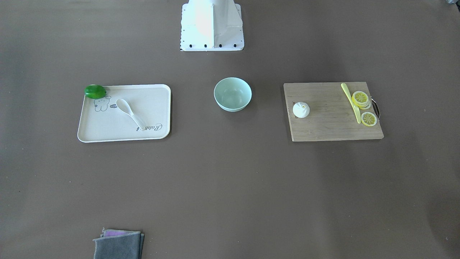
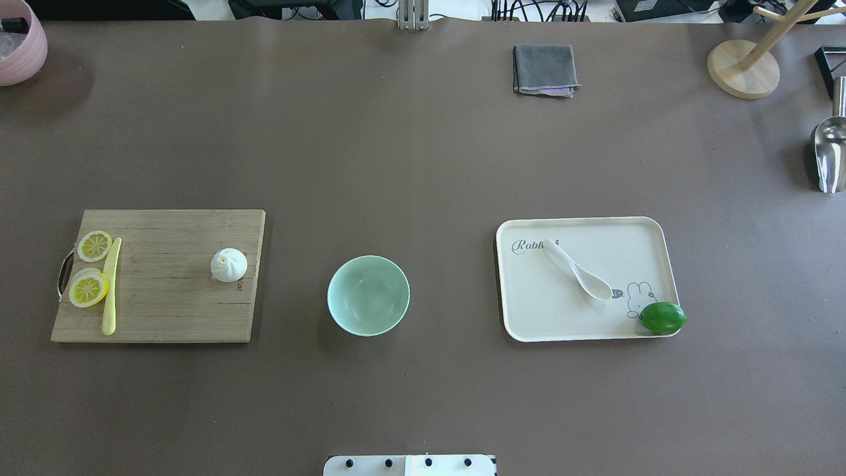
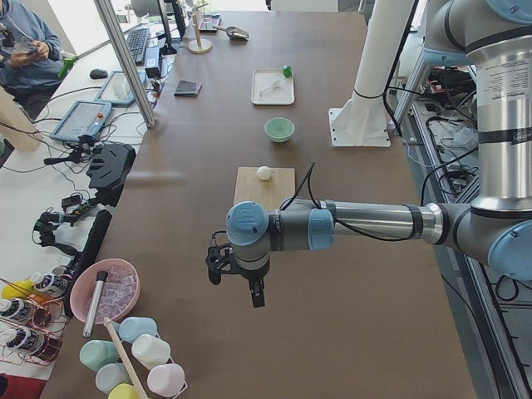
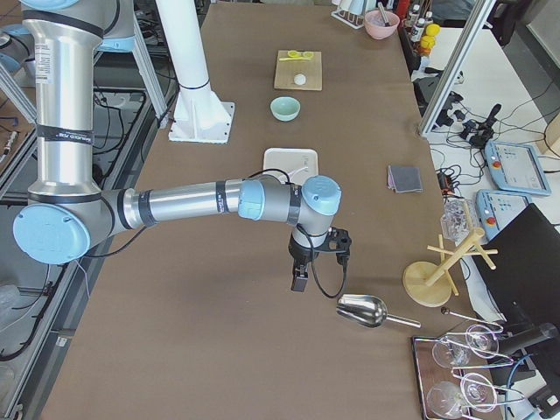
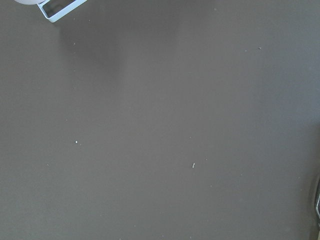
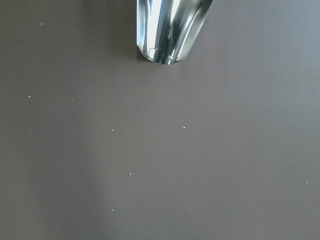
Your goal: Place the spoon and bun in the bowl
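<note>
Right, both arms are parked far out at the table's ends. The left gripper (image 3: 253, 287) and the right gripper (image 4: 299, 278) show only in the side views, so I cannot tell whether their jaws are apart or together; neither carries anything that I can see. The bowl (image 2: 368, 297) sits upright in the middle of the table with nothing in it. The spoon (image 2: 576, 269) lies flat on the cream tray (image 2: 595, 231) on the robot's right, well apart from the bowl. Its handle points toward the printed lettering, and its scoop is near the rabbit drawing, close to but apart from a green lime (image 2: 663, 317). The spoon looks glossy, stiff and light, so I expect it to be slippery and possibly brittle. I'd pinch across the narrow handle just behind the scoop, from straight above, since it lies low against the tray. The bun (image 2: 229, 265) stands upright on the wooden cutting board (image 2: 172, 297) on the robot's left, near the board edge facing the bowl. It is well clear of the lemon slices (image 2: 90, 289) and the yellow knife (image 2: 111, 285). I judge the bun light and perhaps soft. I'd take it low across its widest part with a gentle squeeze, because the pleated top tapers and a high grip would likely slide off.
</note>
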`<control>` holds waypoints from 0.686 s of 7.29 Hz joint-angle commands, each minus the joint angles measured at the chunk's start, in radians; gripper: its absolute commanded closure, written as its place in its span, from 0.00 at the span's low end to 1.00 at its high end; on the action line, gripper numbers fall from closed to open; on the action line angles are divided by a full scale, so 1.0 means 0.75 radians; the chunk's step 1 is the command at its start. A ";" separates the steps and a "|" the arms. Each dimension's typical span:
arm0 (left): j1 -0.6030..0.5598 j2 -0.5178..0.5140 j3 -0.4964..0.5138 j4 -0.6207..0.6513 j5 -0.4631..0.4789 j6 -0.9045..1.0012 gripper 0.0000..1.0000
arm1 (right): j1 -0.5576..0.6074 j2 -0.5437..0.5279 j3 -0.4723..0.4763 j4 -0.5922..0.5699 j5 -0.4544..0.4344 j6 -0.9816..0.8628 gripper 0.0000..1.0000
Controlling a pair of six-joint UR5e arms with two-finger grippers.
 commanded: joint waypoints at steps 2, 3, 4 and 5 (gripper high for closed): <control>-0.001 0.007 -0.012 -0.009 -0.024 0.005 0.02 | -0.003 0.002 -0.014 0.010 0.002 0.017 0.00; 0.001 0.003 0.004 -0.013 -0.018 0.005 0.01 | -0.001 -0.002 -0.026 0.008 0.030 0.016 0.00; 0.001 -0.001 0.025 -0.018 -0.026 0.005 0.02 | -0.003 0.002 -0.035 0.010 0.073 0.020 0.00; 0.005 0.005 0.031 -0.014 -0.026 0.003 0.02 | -0.003 -0.006 -0.035 0.004 0.114 0.022 0.00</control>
